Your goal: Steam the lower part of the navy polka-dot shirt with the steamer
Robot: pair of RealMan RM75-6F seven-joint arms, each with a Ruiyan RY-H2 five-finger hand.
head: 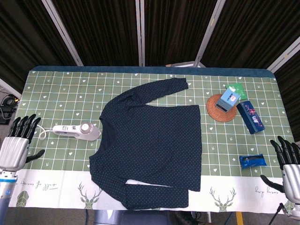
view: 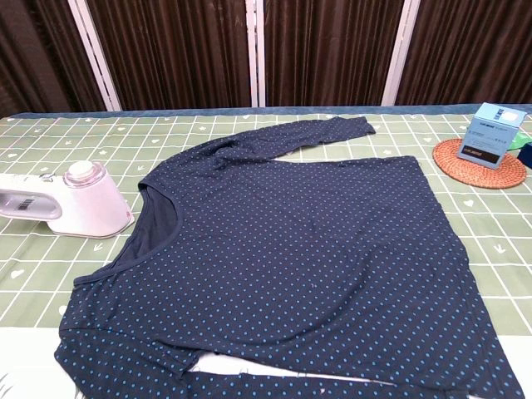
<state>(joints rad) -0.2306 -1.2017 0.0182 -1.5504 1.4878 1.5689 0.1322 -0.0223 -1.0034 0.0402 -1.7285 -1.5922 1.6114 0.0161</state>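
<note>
The navy polka-dot shirt lies flat in the middle of the table, neckline to the left, hem to the right. The white steamer lies on its side on the cloth just left of the neckline, with nothing holding it. My left hand hangs open at the table's left edge, well apart from the steamer. My right hand stays open at the far right edge, fingers spread. Neither hand shows in the chest view.
A woven coaster with a light blue box on it sits at the back right. Beside it lie a dark blue box and a green packet. A blue wrapper lies near my right hand.
</note>
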